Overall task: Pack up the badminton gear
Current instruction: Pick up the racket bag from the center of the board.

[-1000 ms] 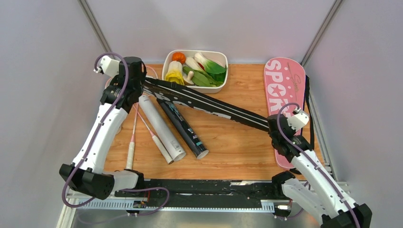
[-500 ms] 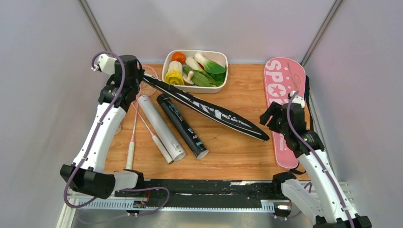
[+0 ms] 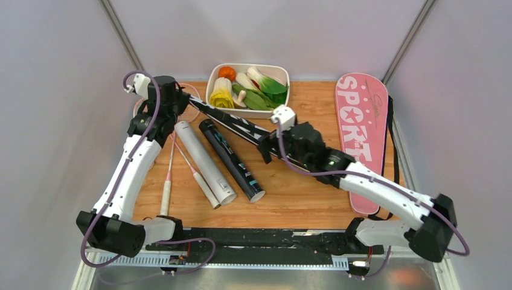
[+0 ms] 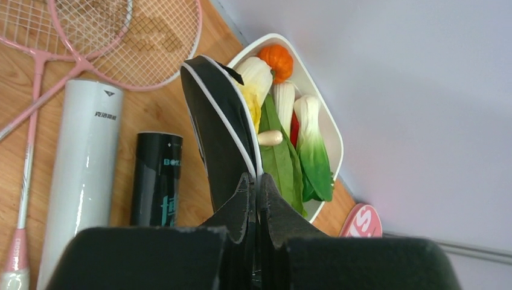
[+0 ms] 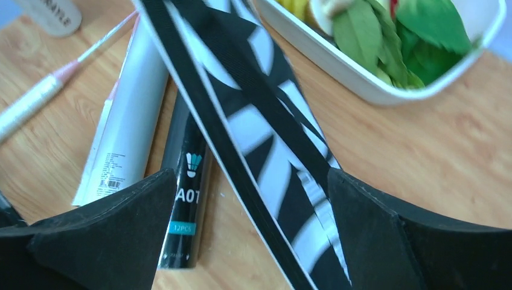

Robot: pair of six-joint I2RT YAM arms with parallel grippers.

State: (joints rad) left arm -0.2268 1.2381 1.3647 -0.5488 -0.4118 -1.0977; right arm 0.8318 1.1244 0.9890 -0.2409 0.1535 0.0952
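My left gripper (image 4: 253,182) is pinched on the rim of the black cover (image 4: 217,133); my right gripper (image 5: 250,181) gapes wide, straddling that cover's middle; near it the black tube (image 5: 190,154) and white tube (image 5: 130,109) lie side by side on the surface (image 5: 435,157); the pink cover (image 3: 361,121) lies well apart.

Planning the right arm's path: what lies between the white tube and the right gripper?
The black tube, lying alongside the white tube; the top view shows it.
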